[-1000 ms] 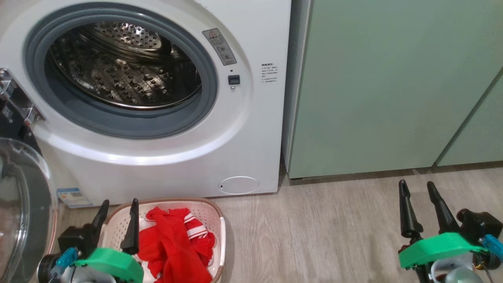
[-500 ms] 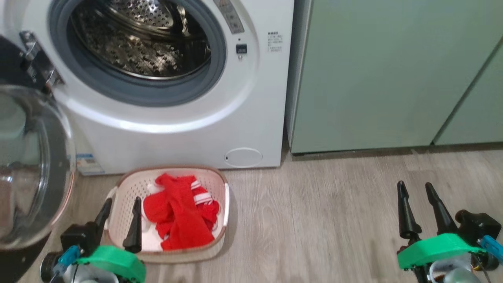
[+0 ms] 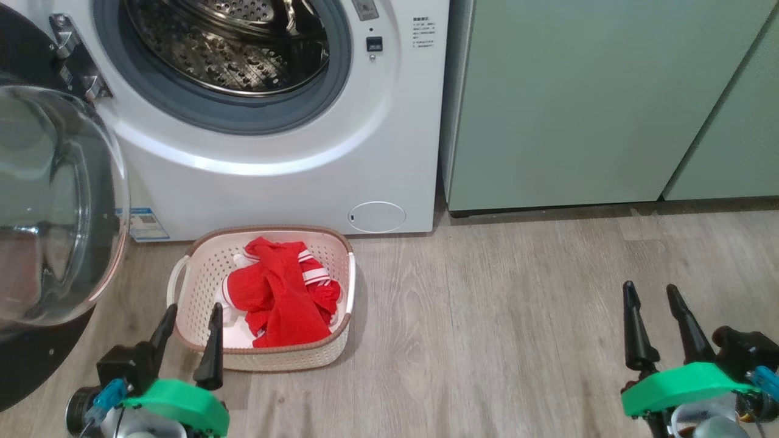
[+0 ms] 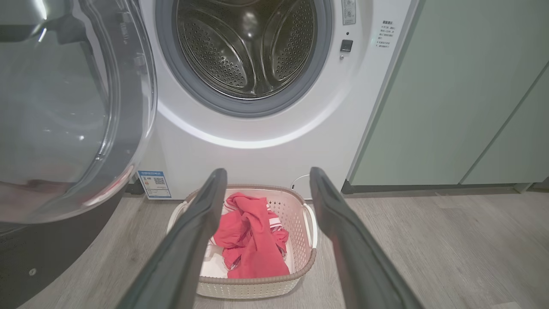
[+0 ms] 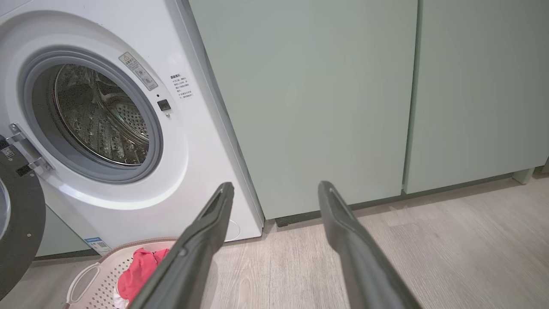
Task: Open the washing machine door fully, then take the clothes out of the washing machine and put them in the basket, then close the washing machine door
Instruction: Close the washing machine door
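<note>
- Left gripper (image 3: 193, 311) spread wide and empty, low beside the basket (image 3: 268, 230). The right gripper (image 3: 650, 292) is equally wide and empty, well apart over the floor.
- Clothes (image 3: 280, 292) lie in the basket. The drum looks empty, though you cannot see its near bottom.
- Washing machine door (image 3: 61, 201) stands swung out, up and left of your left gripper, hinged at the left of the washing machine (image 3: 377, 121) opening.
- Left arm is nearer; closing likely means swinging the door rightward.

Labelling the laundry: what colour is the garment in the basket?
Bright red with white-and-red striped trim, clearest in the head view: the garment lies in the cream basket.
</note>
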Robot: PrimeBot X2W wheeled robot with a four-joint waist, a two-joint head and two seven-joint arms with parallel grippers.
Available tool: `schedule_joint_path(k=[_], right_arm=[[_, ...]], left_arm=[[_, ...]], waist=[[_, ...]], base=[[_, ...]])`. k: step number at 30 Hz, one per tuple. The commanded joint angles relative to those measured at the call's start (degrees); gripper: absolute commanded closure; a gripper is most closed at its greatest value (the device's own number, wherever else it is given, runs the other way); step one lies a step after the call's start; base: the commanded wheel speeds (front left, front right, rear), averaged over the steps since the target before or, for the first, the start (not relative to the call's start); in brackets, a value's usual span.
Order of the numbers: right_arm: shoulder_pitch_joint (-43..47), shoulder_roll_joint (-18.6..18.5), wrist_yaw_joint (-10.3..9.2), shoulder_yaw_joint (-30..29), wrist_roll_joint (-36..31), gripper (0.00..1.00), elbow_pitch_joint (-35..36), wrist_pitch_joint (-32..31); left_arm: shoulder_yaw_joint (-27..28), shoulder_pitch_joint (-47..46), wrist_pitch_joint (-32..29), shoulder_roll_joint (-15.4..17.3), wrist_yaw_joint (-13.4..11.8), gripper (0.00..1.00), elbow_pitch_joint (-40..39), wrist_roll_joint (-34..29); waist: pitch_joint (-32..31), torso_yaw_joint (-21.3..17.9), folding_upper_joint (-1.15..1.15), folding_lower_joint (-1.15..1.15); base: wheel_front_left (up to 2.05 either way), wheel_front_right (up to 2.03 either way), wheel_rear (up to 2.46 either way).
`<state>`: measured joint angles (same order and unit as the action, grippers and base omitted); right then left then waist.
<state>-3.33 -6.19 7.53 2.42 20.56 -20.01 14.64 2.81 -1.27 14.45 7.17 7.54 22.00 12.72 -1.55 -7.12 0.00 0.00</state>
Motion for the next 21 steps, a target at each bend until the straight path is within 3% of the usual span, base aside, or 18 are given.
schedule_joint_path(k=[1,10,21], right_arm=[[-1.02,-0.44,-0.04,0.55,-0.14,0.0,1.75,0.36],[-0.12,-0.12,-0.04,0.32,-0.24,0.0,1.97,0.36],[0.63,1.1,-0.04,1.22,-0.16,0.0,1.93,0.36]], left_arm=[[1.8,-2.55,0.55,0.72,-0.06,0.0,-1.79,0.39],[2.13,-2.3,0.55,0.75,-0.06,0.0,-1.71,0.21],[4.17,-2.08,0.55,1.08,-0.47,0.0,-1.45,-1.37]], waist=[[-0.14,0.37,0.0,0.0],[-1.11,4.96,0.0,0.0],[-2.64,15.43,0.0,0.0]], base=[[0.0,0.0,0.0],[0.0,0.0,0.0],[0.0,0.0,0.0]])
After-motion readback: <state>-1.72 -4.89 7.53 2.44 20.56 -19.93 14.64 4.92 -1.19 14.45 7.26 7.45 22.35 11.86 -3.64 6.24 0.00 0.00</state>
